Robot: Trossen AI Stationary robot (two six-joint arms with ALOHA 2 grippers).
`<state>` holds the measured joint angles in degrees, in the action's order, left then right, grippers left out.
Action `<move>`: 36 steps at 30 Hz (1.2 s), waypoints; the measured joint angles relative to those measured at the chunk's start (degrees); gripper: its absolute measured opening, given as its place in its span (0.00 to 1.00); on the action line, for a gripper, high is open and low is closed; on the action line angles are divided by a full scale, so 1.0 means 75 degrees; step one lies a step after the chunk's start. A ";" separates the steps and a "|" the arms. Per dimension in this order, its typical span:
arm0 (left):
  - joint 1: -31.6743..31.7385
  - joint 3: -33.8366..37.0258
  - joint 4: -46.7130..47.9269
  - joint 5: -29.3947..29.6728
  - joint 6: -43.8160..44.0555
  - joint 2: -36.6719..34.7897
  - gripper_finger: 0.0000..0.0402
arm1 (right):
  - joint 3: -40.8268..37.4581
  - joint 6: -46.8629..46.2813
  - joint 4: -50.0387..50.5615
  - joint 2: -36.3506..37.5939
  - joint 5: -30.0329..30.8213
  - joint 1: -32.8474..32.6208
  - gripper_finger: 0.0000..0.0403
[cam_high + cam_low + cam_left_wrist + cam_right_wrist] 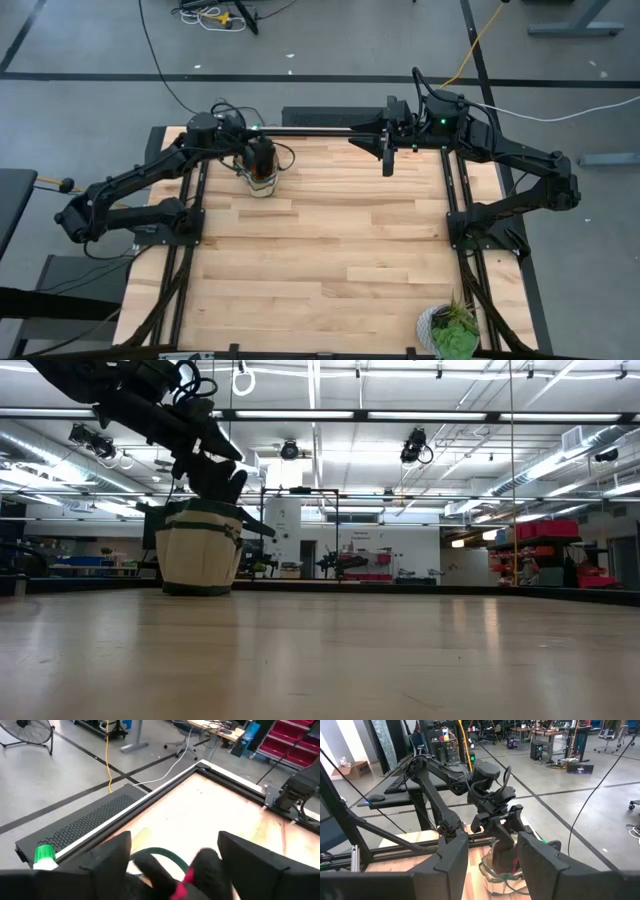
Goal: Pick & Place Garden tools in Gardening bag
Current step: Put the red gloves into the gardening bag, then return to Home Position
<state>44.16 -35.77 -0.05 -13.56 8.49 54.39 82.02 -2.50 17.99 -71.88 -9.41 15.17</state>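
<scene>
Two dark arms reach over the wooden table (pixel 330 240), both near its far edge. At the far left corner stands the gardening bag (pixel 200 550), a small beige canvas bucket with dark loop handles, upright on the tabletop. The left gripper (pixel 261 158) hangs directly above the bag's mouth, pointing mostly forward and slightly down, and its two fingers (pixel 112 857) stand wide apart. Between them, seen from the left wrist, lies a black glove with a red edge (pixel 197 872), resting on top of the bag's contents beside a curved dark green handle loop (pixel 165 855); the fingers flank the glove on either side, and whether they touch it cannot be told. At the edge of that same view a bright green piece with a white handle (pixel 44 857) pokes up from the bag. From the right wrist the bag shows as a pale canvas shape with looped straps at its base, the left gripper's fingers dipping into its top. The right gripper (pixel 389 160) waits over the middle of the table's far edge, well apart from the bag, holding nothing, its fingers (pixel 452 857) parted with a clear gap between them. A leafy green potted plant (pixel 450 330) in a grey pot sits at the near right corner of the table, far from both arms.
</scene>
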 joint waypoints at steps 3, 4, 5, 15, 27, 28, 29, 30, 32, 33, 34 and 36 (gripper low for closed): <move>0.0000 0.0000 0.0023 0.0002 0.0086 -0.0001 0.81 | 0.0000 -0.0002 0.0002 0.0000 0.0000 0.0001 0.42; 0.0000 -0.0001 0.0029 0.0003 0.0148 -0.0002 0.81 | 0.0000 0.0000 0.0002 0.0000 0.0000 0.0002 0.42; 0.0000 0.0000 0.0034 0.0002 0.0177 -0.0002 0.82 | 0.0000 0.0000 0.0002 0.0000 0.0000 0.0000 0.42; -0.0006 -0.0417 0.0044 -0.0096 0.0006 -0.0003 0.80 | 0.0000 0.0000 0.0002 0.0000 0.0000 0.0000 0.42; -0.0018 -0.1329 0.0717 -0.0225 -0.0369 -0.0009 0.72 | 0.0000 0.0090 0.0043 0.0000 0.0002 0.0001 0.42; -0.0018 -0.1332 0.0720 -0.0229 -0.0369 -0.0006 0.70 | 0.0000 0.0154 0.0091 0.0000 0.0034 -0.0001 0.42; -0.0024 -0.1332 0.0709 -0.0230 -0.0370 -0.0006 0.69 | 0.0000 0.0197 0.0158 0.0000 0.0170 -0.0001 0.42; -0.0040 -0.1332 0.0682 -0.0227 -0.0382 -0.0006 0.67 | 0.0000 0.0204 0.0224 0.0000 0.0357 -0.0001 0.42; -0.0070 -0.1338 0.0650 -0.0230 -0.0463 -0.0006 0.63 | -0.0003 0.0247 0.0350 0.0000 0.0519 -0.0002 0.39; -0.0099 -0.1338 0.0647 -0.0227 -0.0483 -0.0006 0.61 | -0.0013 0.0288 0.0356 0.0000 0.0514 -0.0004 0.38; -0.0131 -0.1338 0.0632 -0.0228 -0.0483 -0.0006 0.59 | -0.0079 0.0333 0.0263 0.0006 0.0467 -0.0006 0.36; -0.0193 -0.1338 0.0618 -0.0229 -0.0483 -0.0006 0.56 | -0.0376 0.0400 -0.0083 0.0037 0.0335 -0.0031 0.32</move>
<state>42.71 -45.80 4.58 -15.28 4.86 54.35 79.20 0.50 17.36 -71.60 -6.90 14.93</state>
